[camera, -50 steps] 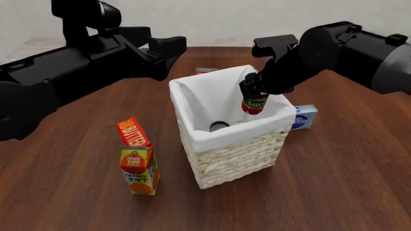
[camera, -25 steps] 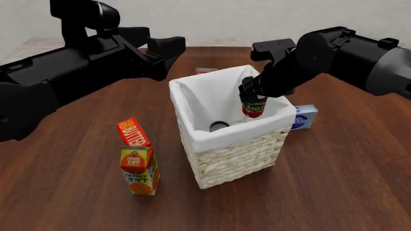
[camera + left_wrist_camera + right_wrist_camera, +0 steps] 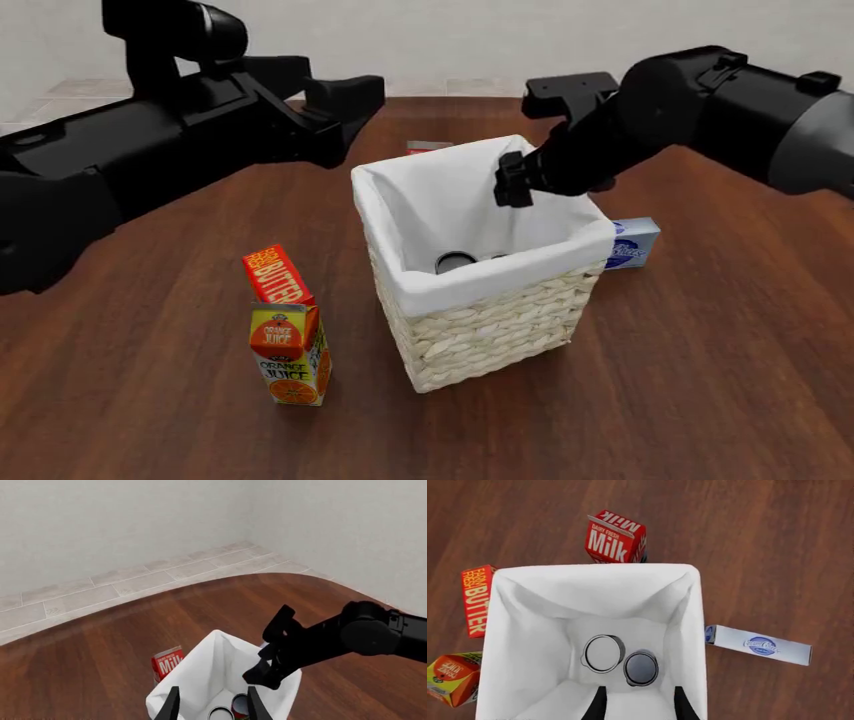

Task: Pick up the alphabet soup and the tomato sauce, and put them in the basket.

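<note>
The small round alphabet soup can with the pale silver-white top (image 3: 603, 653) and the small round tomato sauce can with the dark top (image 3: 641, 668) were seen upright, side by side and touching, on the floor of the tall square pale wicker basket with white cloth lining (image 3: 487, 320). Above the basket's opening the black right gripper (image 3: 515, 180) was held, its fingers (image 3: 599, 707) parted and gripping nothing. The black left gripper (image 3: 350, 100) was held well back over the far left of the tabletop, its fingers (image 3: 255, 707) likewise apart and empty.

Around the basket, a red milk carton (image 3: 616, 539) was stood just behind it, a blue-and-white flat box (image 3: 758, 644) lay to its right, and a red butter box (image 3: 276, 276) with an orange juice carton (image 3: 290, 354) touching it was set to its left. The tabletop (image 3: 694, 380) was of dark reddish-brown wood with a rounded far edge. Beyond it, a pale tiled floor (image 3: 100, 592) and plain light walls (image 3: 120, 525) were shown.
</note>
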Tool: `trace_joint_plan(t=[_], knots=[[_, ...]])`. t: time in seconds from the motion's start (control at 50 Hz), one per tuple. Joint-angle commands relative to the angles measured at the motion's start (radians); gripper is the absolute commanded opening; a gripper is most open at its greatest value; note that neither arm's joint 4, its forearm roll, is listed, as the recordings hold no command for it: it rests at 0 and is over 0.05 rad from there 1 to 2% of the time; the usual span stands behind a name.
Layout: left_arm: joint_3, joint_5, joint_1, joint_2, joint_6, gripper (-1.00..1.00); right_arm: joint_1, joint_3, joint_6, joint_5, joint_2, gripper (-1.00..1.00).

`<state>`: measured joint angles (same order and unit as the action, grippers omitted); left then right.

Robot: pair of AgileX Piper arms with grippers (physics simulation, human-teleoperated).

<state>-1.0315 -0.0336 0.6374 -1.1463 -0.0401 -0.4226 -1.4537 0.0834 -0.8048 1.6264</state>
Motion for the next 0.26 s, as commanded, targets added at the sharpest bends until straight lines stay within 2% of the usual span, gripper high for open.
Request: trace_joint_plan(t=[0.02, 0.26], knots=[[0.001, 0.000, 0.000, 0.003, -0.001, 1.00, -0.001, -0.012, 0.000, -0.009, -0.007, 1.00], [0.007, 0.001, -0.002, 0.008, -0.002, 1.00, -0.001, -0.036, -0.005, -0.029, -0.018, 1.00]])
